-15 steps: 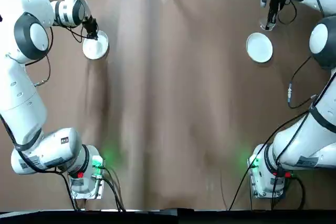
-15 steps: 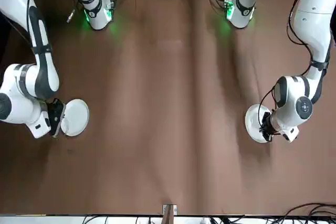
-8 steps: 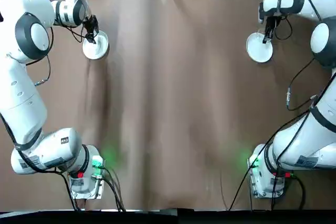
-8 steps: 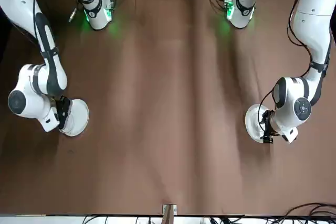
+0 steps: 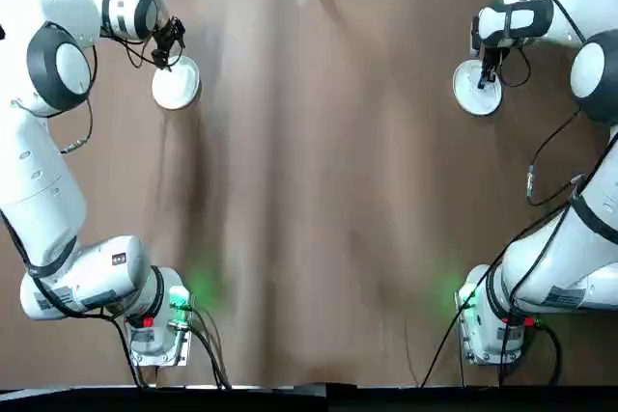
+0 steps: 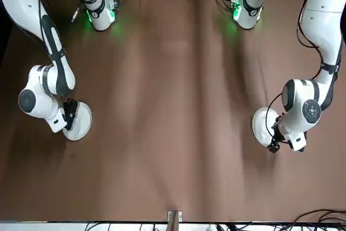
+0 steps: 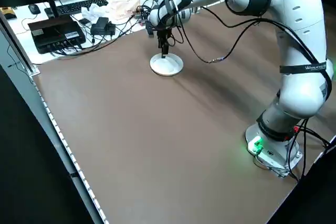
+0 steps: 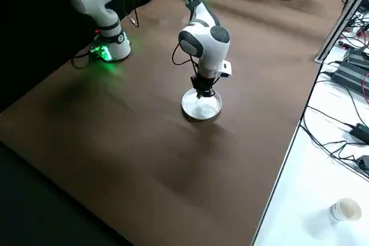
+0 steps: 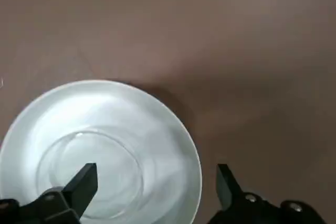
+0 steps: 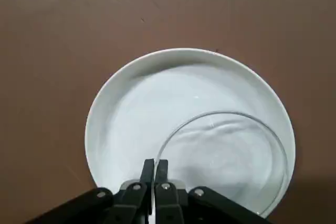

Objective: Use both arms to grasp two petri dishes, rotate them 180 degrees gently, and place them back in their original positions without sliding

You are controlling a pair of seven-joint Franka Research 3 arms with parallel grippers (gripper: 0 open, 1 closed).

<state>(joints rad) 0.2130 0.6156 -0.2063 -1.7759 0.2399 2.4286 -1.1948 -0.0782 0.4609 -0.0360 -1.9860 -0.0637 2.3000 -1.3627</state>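
Observation:
Two white petri dishes lie on the brown table, each with a clear inner ring. The left dish is at the far left. My left gripper hovers open at its far rim, one finger over the dish and the other over bare table. The right dish is at the far right. My right gripper is shut, its tips down over the dish beside the clear ring; whether they pinch that ring's rim I cannot tell.
The brown table cover stretches between the arm bases with green lights. Beyond the far edge is a desk with cables, a keyboard and a black box. A paper cup stands off the table.
My right gripper has come in from beyond the right dish and now sits over it. My left gripper has drifted slightly from the left dish toward the far edge.

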